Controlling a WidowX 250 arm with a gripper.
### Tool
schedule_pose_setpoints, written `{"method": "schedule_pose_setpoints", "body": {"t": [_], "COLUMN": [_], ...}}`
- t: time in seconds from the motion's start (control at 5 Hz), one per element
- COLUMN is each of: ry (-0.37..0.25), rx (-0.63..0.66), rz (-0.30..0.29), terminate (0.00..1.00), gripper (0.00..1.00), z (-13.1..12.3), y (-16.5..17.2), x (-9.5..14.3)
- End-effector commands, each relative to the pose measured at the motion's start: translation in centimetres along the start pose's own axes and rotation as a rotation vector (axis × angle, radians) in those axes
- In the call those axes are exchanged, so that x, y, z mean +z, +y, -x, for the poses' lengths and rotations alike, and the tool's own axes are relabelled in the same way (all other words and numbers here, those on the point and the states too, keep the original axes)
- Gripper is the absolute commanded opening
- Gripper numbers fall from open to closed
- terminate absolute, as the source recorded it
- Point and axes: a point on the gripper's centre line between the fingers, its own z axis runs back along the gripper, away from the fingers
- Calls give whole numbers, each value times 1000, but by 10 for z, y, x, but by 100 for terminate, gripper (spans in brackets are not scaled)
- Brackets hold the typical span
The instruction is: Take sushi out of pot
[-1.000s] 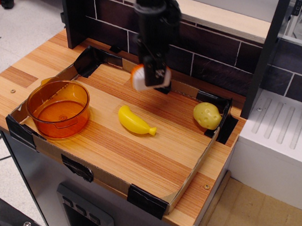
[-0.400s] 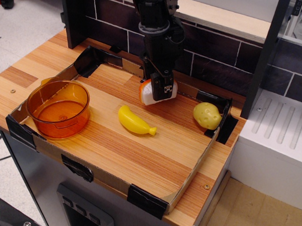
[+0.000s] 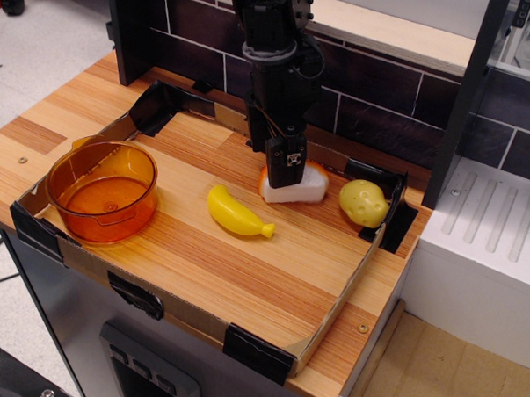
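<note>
The sushi (image 3: 308,188), a white rice-like block with an orange edge, lies on the wooden board at the back, between the banana and the potato. My gripper (image 3: 286,170) stands straight down over its left part, and the front finger (image 3: 286,162) covers it. The jaws have opened and no longer grip the sushi. The pot (image 3: 102,191), a translucent orange bowl, stands empty at the left front corner of the board, far from the gripper.
A yellow toy banana (image 3: 236,213) lies just left of and in front of the sushi. A pale yellow potato (image 3: 362,202) sits at the right rim. A low cardboard wall (image 3: 330,316) with black taped corners rings the board. A dark brick wall (image 3: 375,89) stands behind.
My gripper came down and moved right with the sushi. The sushi went from hanging tilted in the air to lying flat on the board, shifted right relative to the finger.
</note>
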Motion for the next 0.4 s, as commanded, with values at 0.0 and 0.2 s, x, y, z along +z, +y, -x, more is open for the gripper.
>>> {"method": "schedule_pose_setpoints", "body": {"t": [0.0, 0.2], "ry": [-127, -165], "rx": [82, 137], "rz": [-66, -56], "terminate": [0, 0], "gripper": [100, 100], "z": [-2, 0], "y": [16, 16], "x": [75, 115]}}
